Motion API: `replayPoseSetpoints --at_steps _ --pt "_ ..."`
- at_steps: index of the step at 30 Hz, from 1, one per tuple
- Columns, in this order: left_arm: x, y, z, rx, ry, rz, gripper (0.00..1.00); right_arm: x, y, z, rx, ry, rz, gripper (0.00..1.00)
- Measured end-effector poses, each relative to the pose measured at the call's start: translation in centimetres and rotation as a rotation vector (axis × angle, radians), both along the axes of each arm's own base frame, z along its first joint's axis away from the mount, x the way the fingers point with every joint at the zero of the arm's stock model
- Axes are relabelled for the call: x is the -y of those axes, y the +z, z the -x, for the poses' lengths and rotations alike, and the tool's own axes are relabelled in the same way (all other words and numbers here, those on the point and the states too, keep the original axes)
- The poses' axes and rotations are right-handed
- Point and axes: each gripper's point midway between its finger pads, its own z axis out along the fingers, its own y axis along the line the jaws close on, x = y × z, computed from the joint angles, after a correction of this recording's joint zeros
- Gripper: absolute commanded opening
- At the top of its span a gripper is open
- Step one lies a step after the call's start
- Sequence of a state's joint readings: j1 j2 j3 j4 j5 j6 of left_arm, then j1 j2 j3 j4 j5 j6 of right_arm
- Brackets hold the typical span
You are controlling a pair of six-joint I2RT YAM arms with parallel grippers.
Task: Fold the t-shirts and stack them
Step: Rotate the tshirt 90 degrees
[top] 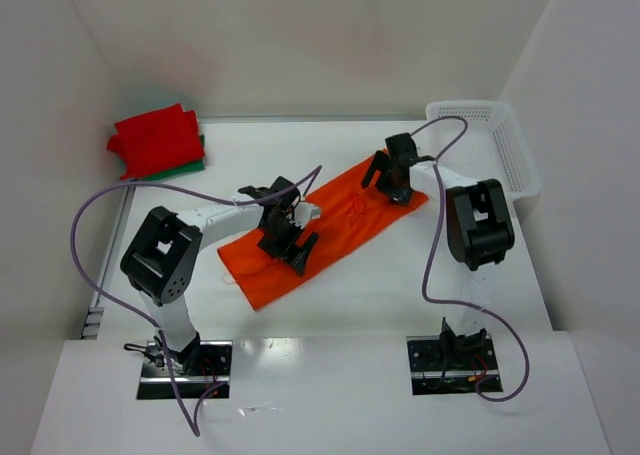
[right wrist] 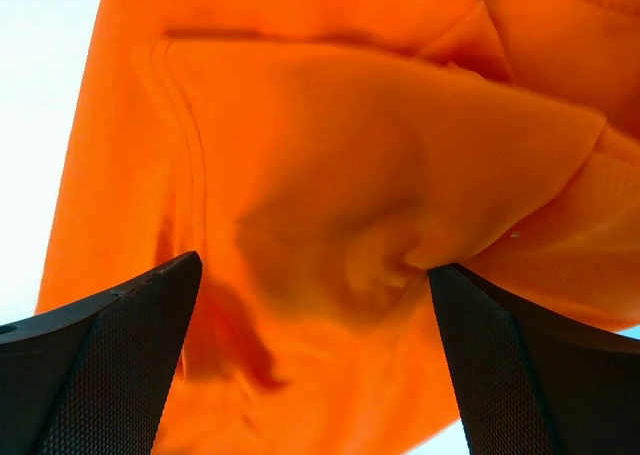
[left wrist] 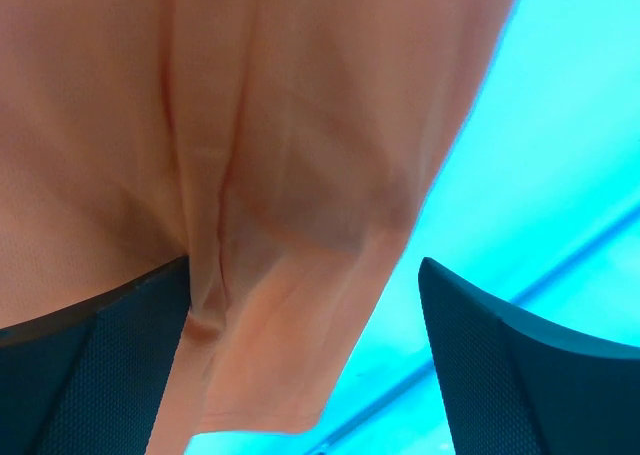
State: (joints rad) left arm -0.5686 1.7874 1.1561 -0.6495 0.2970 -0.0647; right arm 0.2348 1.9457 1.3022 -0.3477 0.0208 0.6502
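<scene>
2 neighbours flank the orange t-shirt (top: 330, 230) on the surface (top: 400, 285): folded red stack (top: 155, 140) far left, white basket (top: 505, 145) far right. Wrist views alone show left hand (left wrist: 303, 265) and right hand (right wrist: 315, 263) open over cloth.

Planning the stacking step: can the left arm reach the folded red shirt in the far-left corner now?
Probably yes: only bare table and its own cable lie between the left end effector and the red shirt, on its side.
</scene>
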Motion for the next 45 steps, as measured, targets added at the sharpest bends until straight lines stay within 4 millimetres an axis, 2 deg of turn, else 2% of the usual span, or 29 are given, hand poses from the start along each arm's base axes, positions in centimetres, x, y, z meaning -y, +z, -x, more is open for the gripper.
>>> replayPoseSetpoints --at_steps 3,6,14,21,25,31,33,35,39,42,45 --pt "0.7 0.5 0.5 -0.031 0.005 0.042 1.00 -2.2 0.1 -2.9 0.041 0.031 -0.009 1.00" --pt "1.4 0.8 1.1 -0.059 -0.005 0.082 1.00 -4.3 0.2 -4.4 0.065 0.064 -0.020 1.00" --pt "3.4 1.7 1.7 -0.110 -0.041 0.193 1.00 -7.7 0.8 -8.8 0.123 0.109 -0.076 1.00" --pt "6.0 1.1 1.4 -0.159 -0.073 0.303 1.00 -11.3 1.3 -13.0 0.194 0.173 -0.112 1.00" --pt "8.3 1.6 1.3 -0.169 -0.109 0.364 1.00 -12.9 1.3 -13.5 0.214 0.209 -0.118 1.00" --pt "12.6 3.2 1.4 -0.131 -0.195 0.437 1.00 -13.4 1.3 -13.6 0.219 0.235 -0.125 1.00" --pt "13.2 3.4 1.4 -0.119 -0.199 0.442 1.00 -13.4 1.3 -13.6 0.220 0.240 -0.124 1.00" --pt "13.1 3.2 1.2 -0.104 -0.182 0.420 1.00 -13.4 1.4 -13.6 0.223 0.251 -0.119 1.00" --pt "11.3 3.6 -0.7 -0.024 -0.095 0.329 1.00 -13.4 1.4 -13.6 0.228 0.263 -0.110 1.00" --pt "8.7 5.7 -3.0 0.079 0.013 0.273 1.00 -13.3 1.9 -13.5 0.232 0.275 -0.101 1.00" --pt "6.2 8.2 -4.7 0.180 0.131 0.231 1.00 -12.9 3.2 -12.7 0.242 0.284 -0.093 1.00"
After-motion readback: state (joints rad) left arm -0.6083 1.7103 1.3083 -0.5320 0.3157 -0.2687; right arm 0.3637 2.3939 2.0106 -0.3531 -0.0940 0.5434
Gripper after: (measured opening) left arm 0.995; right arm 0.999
